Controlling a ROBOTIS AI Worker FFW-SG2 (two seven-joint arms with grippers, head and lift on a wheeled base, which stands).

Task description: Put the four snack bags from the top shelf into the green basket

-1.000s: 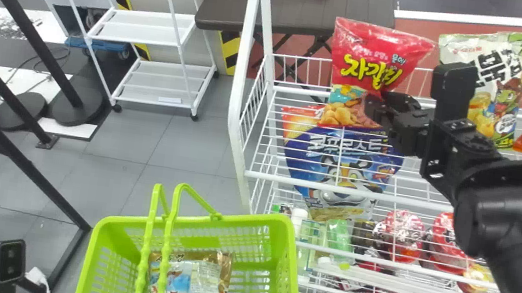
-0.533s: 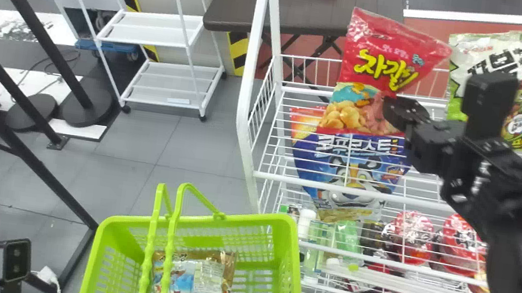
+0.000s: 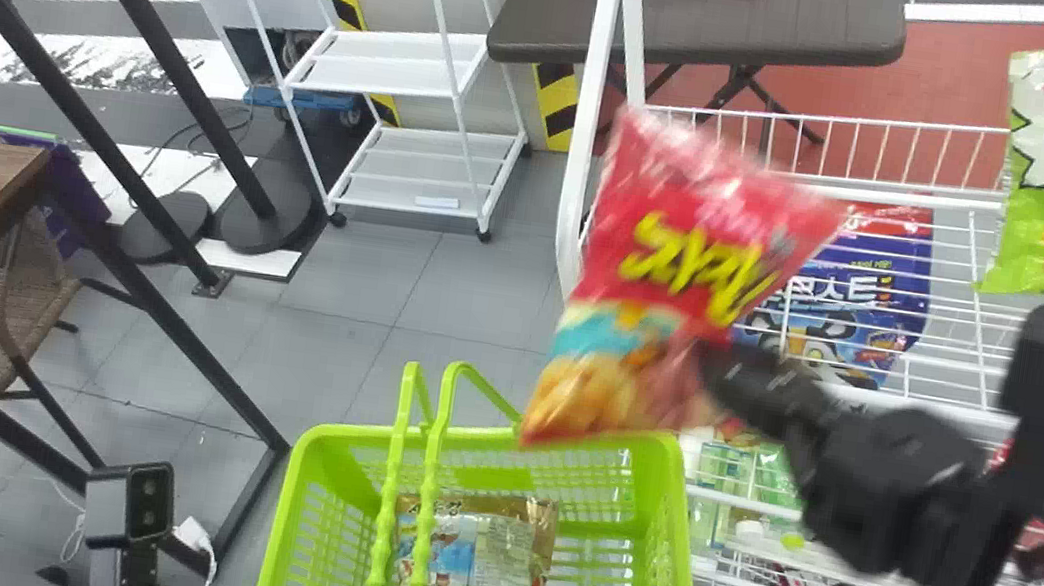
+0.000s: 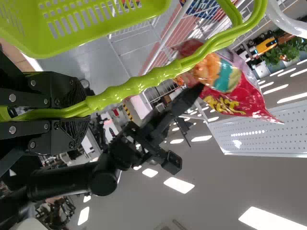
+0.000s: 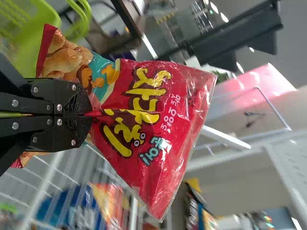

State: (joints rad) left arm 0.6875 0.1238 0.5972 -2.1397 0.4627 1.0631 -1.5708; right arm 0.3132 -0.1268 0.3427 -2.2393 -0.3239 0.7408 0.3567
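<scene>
Head: high, forward-down, farthest
Left wrist: close by basket handles (image 4: 153,78)
Right wrist: close on red bag (image 5: 177,91)
Wrists share: green basket (image 4: 33,40), upper left

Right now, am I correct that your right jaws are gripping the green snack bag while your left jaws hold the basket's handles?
Almost, but the gripped bag is red, not green, as the right wrist view shows; the left jaws do hold the handles of the basket.
</scene>
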